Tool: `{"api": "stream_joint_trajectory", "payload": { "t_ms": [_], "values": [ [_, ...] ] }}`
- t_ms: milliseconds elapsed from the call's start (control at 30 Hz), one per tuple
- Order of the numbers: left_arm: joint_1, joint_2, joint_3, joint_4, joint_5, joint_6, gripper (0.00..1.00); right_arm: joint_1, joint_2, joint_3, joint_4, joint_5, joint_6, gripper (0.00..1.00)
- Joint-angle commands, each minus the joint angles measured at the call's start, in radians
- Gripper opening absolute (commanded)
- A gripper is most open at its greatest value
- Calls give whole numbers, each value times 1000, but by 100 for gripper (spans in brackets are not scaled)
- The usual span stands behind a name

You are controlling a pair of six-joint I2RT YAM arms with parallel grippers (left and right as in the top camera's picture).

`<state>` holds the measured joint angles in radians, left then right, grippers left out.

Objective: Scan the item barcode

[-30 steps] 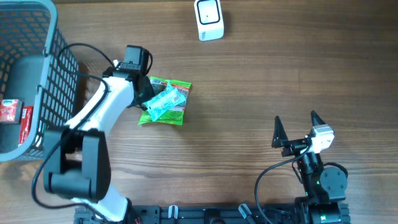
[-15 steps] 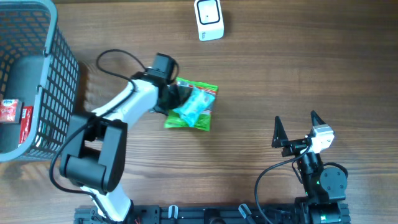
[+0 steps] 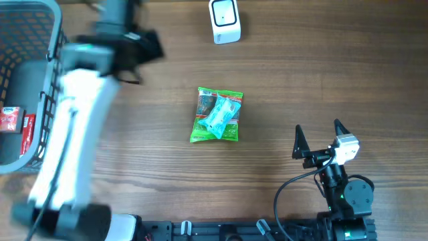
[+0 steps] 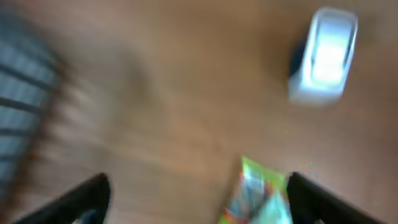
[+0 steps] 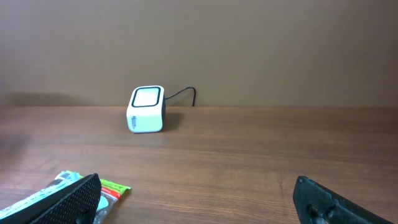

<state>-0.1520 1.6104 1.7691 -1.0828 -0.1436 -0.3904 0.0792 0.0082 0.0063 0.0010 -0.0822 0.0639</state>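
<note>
Left arm is pulling up and away now. Half a second ago its gripper was down on the packet (image 3: 217, 115); now the left gripper (image 3: 144, 47) is sweeping towards the far left corner, smeared with motion blur. The packet is lying by itself mid-table, shifted a little right of where it was and turned more upright in the overhead view. From the left wrist, the left gripper (image 4: 198, 180) is showing its fingers (image 4: 87, 196) spread wide, with the packet (image 4: 258, 196) below and apart from them, so that gripper is open. The right gripper (image 3: 317, 137) is sitting where it was at the near right, jaws splayed wide on nothing.

The packet is resting flat on the table (image 3: 334, 67), green with a pale blue patch on top, well apart from the scanner (image 3: 225, 21) at the far edge. The right wrist view is looking past the packet's corner (image 5: 112, 186) to the scanner (image 5: 147, 109), its pale window facing this way. The basket (image 3: 40, 80) is standing at the left, and the blurred white arm is crossing over its near wall. A red item (image 3: 13, 124) is lying inside it.
</note>
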Motion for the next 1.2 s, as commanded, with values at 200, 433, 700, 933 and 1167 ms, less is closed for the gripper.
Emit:
{"api": "stream_joint_trajectory", "payload": {
  "t_ms": [200,433,700,933,1167],
  "values": [
    [554,-134,77,-91,-217,5,100,5,-5,-1,3,-11,14,100],
    [827,-8,-101,-140,-178,-43,100,5,-5,-1,3,-11,14,100],
    [870,163,-288,-49,-73,191,100,5,-5,-1,3,-11,15,100],
    [871,220,-301,-39,-45,317,95,5,-5,-1,3,-11,15,100],
    [871,221,-400,81,1,490,88,5,-5,-1,3,-11,14,100]
  ]
}}
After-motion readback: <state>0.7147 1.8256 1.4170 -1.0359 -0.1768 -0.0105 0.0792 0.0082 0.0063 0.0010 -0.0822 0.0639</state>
